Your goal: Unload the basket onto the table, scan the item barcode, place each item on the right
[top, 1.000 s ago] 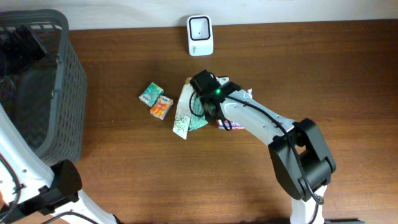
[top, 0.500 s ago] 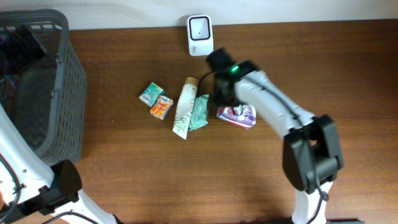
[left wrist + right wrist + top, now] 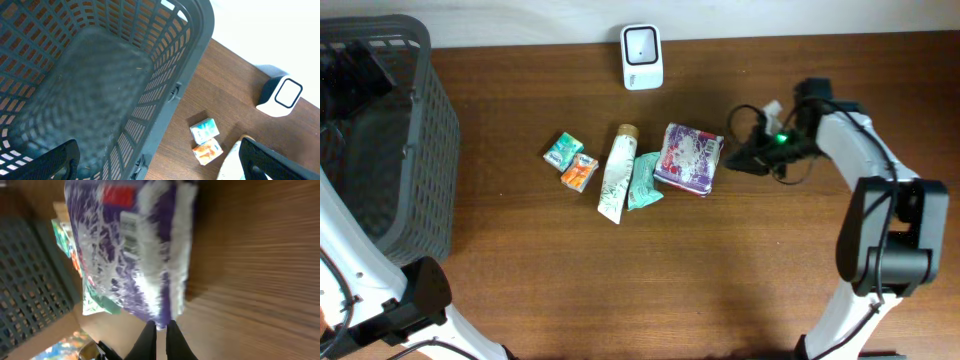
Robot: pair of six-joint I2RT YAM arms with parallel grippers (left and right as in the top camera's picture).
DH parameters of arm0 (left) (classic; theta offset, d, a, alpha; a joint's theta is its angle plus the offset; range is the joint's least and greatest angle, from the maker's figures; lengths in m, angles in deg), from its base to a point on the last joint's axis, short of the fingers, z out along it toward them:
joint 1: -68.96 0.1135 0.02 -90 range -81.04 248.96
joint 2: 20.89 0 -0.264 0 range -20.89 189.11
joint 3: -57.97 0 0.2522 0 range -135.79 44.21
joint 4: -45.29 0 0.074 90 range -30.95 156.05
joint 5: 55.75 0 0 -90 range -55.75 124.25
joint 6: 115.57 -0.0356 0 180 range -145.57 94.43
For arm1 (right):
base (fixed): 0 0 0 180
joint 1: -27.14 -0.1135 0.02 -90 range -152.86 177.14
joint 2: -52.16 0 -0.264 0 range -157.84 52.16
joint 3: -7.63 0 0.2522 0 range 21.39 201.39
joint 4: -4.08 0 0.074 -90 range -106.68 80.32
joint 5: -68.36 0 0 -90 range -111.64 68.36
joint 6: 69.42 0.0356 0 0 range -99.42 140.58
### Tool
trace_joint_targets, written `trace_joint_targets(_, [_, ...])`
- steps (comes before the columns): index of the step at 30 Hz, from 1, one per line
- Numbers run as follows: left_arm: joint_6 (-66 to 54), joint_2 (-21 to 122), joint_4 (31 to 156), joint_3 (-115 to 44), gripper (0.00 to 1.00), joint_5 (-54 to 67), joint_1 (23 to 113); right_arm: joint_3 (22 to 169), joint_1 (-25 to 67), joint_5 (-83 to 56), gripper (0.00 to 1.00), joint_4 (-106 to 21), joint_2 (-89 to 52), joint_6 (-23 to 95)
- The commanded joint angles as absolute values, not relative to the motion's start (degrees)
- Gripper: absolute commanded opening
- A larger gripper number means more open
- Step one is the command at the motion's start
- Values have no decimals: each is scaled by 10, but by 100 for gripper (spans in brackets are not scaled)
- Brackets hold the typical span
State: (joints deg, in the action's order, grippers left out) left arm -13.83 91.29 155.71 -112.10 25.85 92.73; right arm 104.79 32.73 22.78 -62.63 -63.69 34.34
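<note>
The item, a purple-and-white packet [image 3: 688,158], lies on the wooden table right of centre. In the right wrist view the packet [image 3: 130,255] fills the upper left and shows a small striped label. My right gripper [image 3: 730,160] reaches in from the right, and its jaws [image 3: 161,327] are shut and empty, just right of the packet. The white scanner [image 3: 642,57] stands at the table's far edge, also seen as the scanner [image 3: 280,95] in the left wrist view. My left gripper [image 3: 160,167] hangs open above the basket's rim and holds nothing.
A dark grey mesh basket [image 3: 425,150] fills the left side. Between it and the packet lie a teal box [image 3: 563,151], an orange box [image 3: 579,174], a white tube [image 3: 615,172] and a green sachet [image 3: 642,182].
My right arm swung from over the item pile to the right side. Its jaws closed. The packet shifted up and left beside the sachet. The left arm stayed still.
</note>
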Motion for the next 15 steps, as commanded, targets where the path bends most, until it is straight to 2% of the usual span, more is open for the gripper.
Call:
trace_joint_targets(1, [-145, 901, 1558, -1120, 99, 257, 931, 1059, 314, 211, 6, -628, -591, 317])
trace_joint_targets(3, [-145, 901, 1558, -1120, 99, 257, 931, 1075, 291, 174, 12, -628, -568, 322])
trace_joint_targets(5, [-145, 901, 1558, -1120, 99, 257, 931, 1103, 245, 95, 23, -627, -541, 353])
trace_joint_targets(6, [-145, 901, 1558, -1120, 99, 257, 931, 1122, 211, 39, 31, -625, -532, 375])
trace_joint_targets(8, [-145, 901, 1558, -1120, 99, 257, 931, 1140, 140, -60, 55, -587, -531, 418])
trace_joint_targets(10, [-145, 901, 1558, -1120, 99, 257, 931, 1139, 93, -141, 68, -549, -538, 460])
trace_joint_targets(12, [-145, 901, 1558, -1120, 99, 257, 931, 1139, 35, -259, 74, -501, -560, 518])
trace_joint_targets(15, [-145, 901, 1558, -1120, 99, 257, 931, 1139, -6, -339, 74, -465, -601, 569])
